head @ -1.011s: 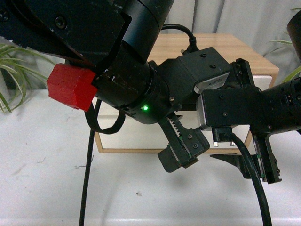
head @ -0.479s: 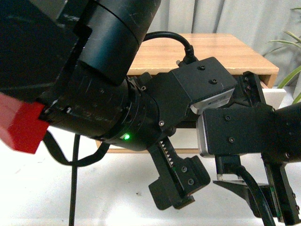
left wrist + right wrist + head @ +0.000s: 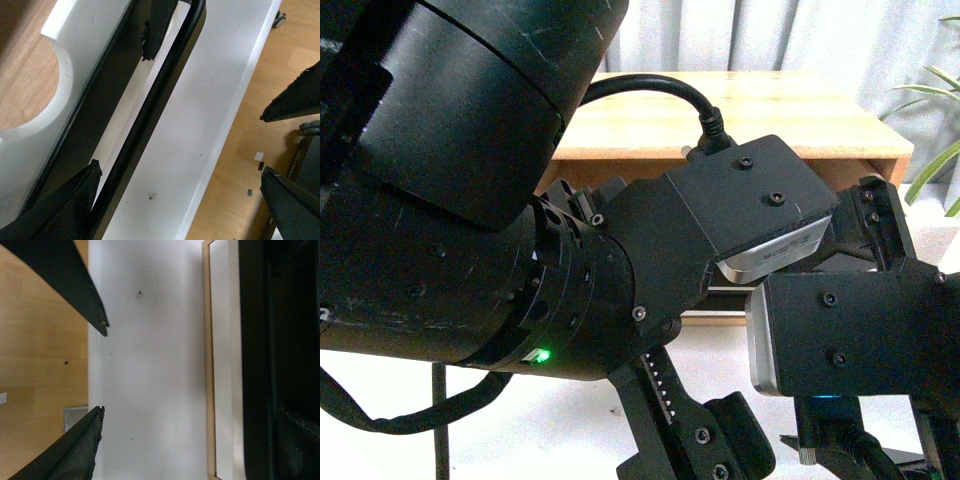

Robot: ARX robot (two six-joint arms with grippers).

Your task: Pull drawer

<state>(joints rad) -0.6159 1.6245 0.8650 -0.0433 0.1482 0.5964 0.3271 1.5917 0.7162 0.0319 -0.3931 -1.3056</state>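
White-fronted drawer [image 3: 85, 30], seemingly part-way out above the surface [image 3: 210, 115], has the left hand [image 3: 120, 110], fingers spread and clasping nothing, apparently hooked behind its black bar handle [image 3: 150, 107]; the pull looks under way, wanting a straight, level draw toward the robot, right hand [image 3: 102, 371] pulling too, fingers parted.

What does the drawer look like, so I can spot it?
Start at the wooden cabinet. The drawer is its white front panel. A long black bar handle and a half-round notch in its top edge mark it out.
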